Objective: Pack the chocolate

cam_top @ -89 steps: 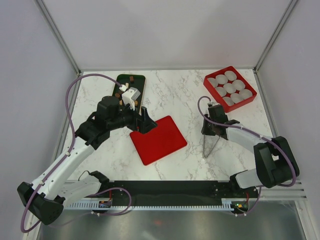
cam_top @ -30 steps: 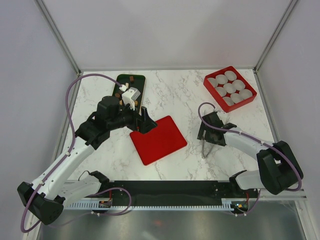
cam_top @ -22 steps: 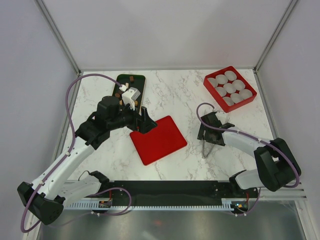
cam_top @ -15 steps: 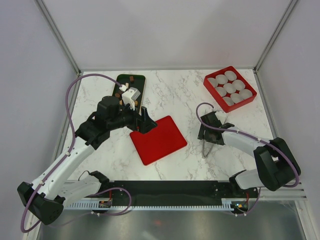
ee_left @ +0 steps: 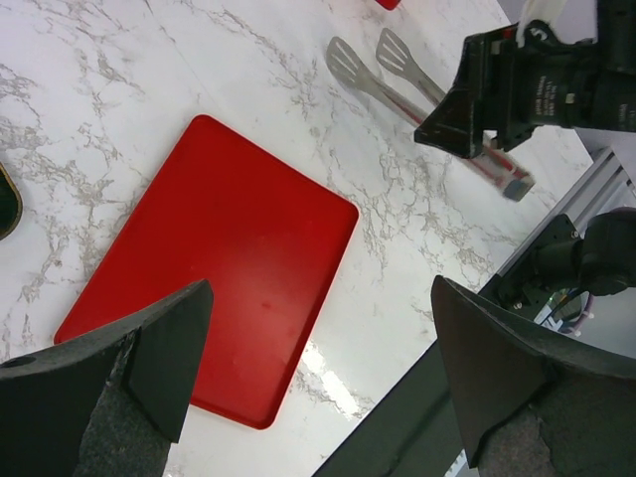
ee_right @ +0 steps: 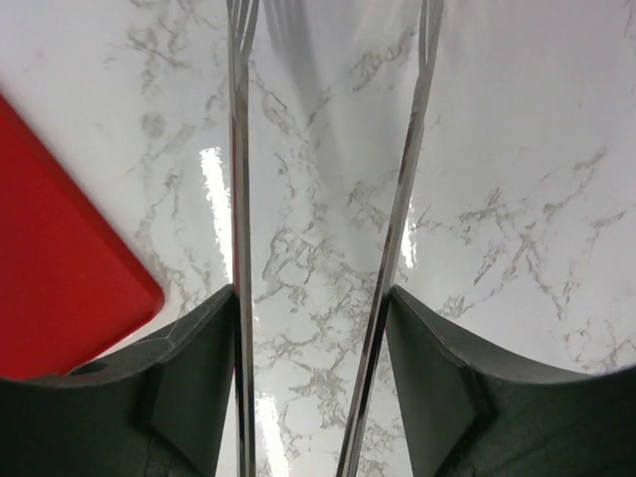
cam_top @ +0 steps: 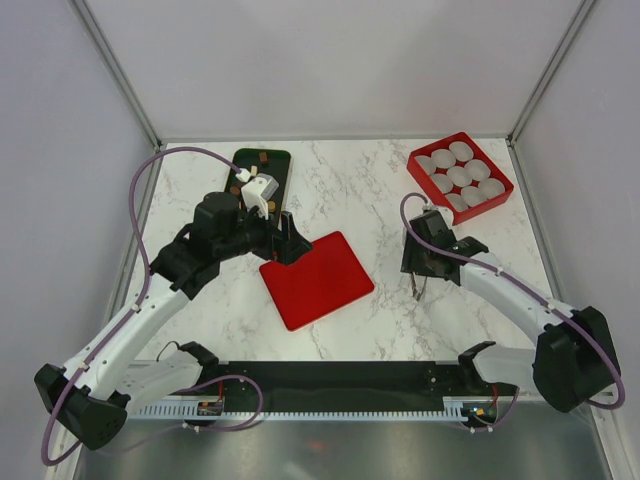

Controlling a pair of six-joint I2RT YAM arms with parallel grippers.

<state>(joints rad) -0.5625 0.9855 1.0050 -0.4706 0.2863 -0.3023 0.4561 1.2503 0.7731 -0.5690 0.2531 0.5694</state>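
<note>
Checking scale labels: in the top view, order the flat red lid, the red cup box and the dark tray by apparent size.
1. flat red lid.
2. red cup box, slightly smaller but farther away, so unsure.
3. dark tray, partly hidden by the left arm.

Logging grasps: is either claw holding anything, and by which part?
The right claw holds the tongs, a finger outside each arm, nearer the hinge than the tips. The left claw is open and empty.
</note>
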